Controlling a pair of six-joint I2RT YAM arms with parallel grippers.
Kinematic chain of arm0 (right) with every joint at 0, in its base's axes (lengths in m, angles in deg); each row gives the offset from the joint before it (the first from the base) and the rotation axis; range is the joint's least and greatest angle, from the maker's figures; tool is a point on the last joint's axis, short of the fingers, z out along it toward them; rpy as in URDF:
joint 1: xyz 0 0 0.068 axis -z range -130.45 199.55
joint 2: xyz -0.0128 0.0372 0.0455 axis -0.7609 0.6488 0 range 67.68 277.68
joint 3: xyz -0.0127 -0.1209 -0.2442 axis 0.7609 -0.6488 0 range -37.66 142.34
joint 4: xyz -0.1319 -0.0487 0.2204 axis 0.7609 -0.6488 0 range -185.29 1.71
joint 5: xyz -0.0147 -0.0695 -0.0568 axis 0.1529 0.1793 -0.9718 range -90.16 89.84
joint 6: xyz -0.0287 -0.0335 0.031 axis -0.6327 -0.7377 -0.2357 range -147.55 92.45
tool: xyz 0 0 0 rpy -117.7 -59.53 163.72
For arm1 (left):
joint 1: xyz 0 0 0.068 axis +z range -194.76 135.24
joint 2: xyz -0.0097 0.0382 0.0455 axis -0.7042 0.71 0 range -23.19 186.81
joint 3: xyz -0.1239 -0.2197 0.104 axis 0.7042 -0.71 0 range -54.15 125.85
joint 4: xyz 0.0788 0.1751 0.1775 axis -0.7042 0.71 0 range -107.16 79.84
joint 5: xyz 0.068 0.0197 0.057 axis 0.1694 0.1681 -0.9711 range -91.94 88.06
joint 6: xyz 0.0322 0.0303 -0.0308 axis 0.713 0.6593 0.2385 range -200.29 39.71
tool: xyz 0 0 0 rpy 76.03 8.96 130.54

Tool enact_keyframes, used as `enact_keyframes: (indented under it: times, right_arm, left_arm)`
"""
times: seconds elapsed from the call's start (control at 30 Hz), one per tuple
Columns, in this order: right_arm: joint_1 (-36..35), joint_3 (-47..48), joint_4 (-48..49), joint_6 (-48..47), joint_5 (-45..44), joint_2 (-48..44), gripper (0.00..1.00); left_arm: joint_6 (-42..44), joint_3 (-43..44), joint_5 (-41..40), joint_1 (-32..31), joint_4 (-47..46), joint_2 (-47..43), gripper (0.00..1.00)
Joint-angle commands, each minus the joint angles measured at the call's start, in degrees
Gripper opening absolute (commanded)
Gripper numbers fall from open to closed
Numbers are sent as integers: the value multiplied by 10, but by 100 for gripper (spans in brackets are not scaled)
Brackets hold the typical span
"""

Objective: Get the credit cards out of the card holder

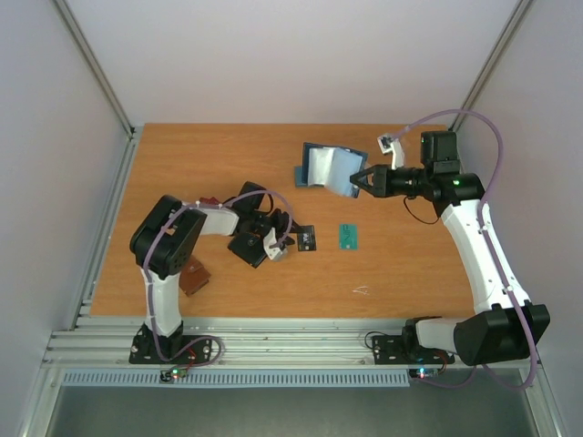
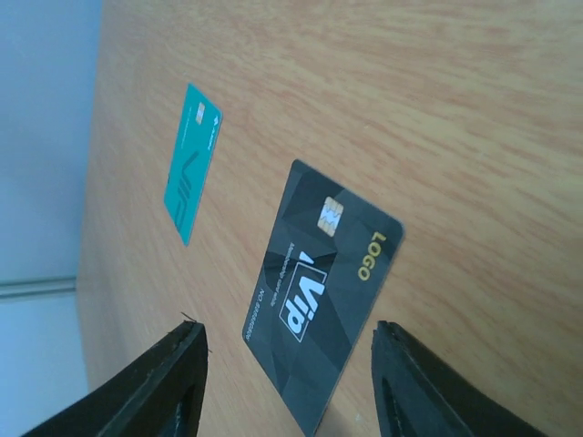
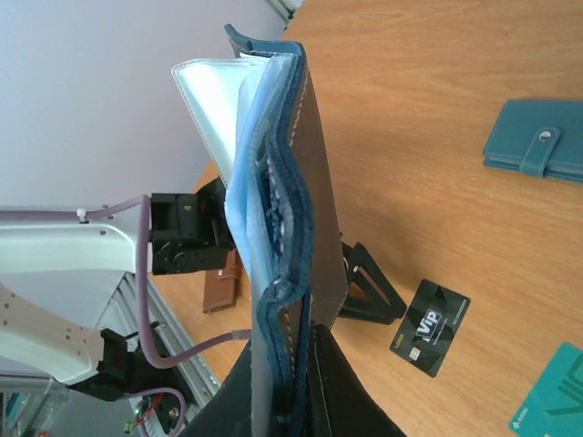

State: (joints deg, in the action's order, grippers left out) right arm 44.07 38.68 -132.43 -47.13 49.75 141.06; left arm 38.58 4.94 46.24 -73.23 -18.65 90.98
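The navy card holder [image 1: 328, 167] is held open and upright off the table, its pale inner pockets showing. My right gripper [image 1: 361, 179] is shut on its lower edge; in the right wrist view [image 3: 293, 364] the holder [image 3: 282, 182] stands edge-on between the jaws. The black card [image 1: 307, 238] lies flat on the table, and the teal-green card [image 1: 348, 236] lies to its right. My left gripper [image 1: 290, 240] is open and empty, low over the table. Its view shows the black card [image 2: 319, 291] just ahead between the fingers [image 2: 173, 382] and the teal-green card [image 2: 191, 164] farther off. A red sliver [image 1: 208, 201] shows by the left arm, mostly hidden.
A teal wallet with a snap tab [image 3: 537, 141] lies behind the card holder, partly showing in the top view [image 1: 299, 175]. A brown wallet [image 1: 193, 278] lies by the left arm's base. Grey walls enclose the table on three sides.
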Motion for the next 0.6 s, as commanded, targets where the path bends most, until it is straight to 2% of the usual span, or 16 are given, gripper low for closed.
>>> enact_keyframes:
  times: [0.0,0.1,0.2,0.3,0.43,0.47,0.53,0.57]
  right_arm:
    - [1,14,-13,-5,18,-6,1]
    - [0,22,-41,2,16,1,1]
    - [0,36,-101,19,6,13,1]
    - [-1,30,-185,31,-21,23,1]
    - [-32,-31,-221,40,11,41,1]
    - [-53,-50,-217,47,10,48,1]
    - [-96,-92,-180,81,19,62,1]
    - [-117,-112,-156,103,22,69,1]
  left_arm:
    - [124,-60,4,4,-72,-39,53]
    - [123,-101,12,11,-94,-87,57]
    - [31,-151,13,11,-183,-165,62]
    - [-135,-200,-10,11,-217,-262,67]
    - [-431,-218,-92,10,-187,-397,76]
    - [-535,-216,-127,10,-172,-421,81]
    - [-664,-211,-211,11,-159,-448,96]
    - [-748,-208,-261,12,-150,-454,99]
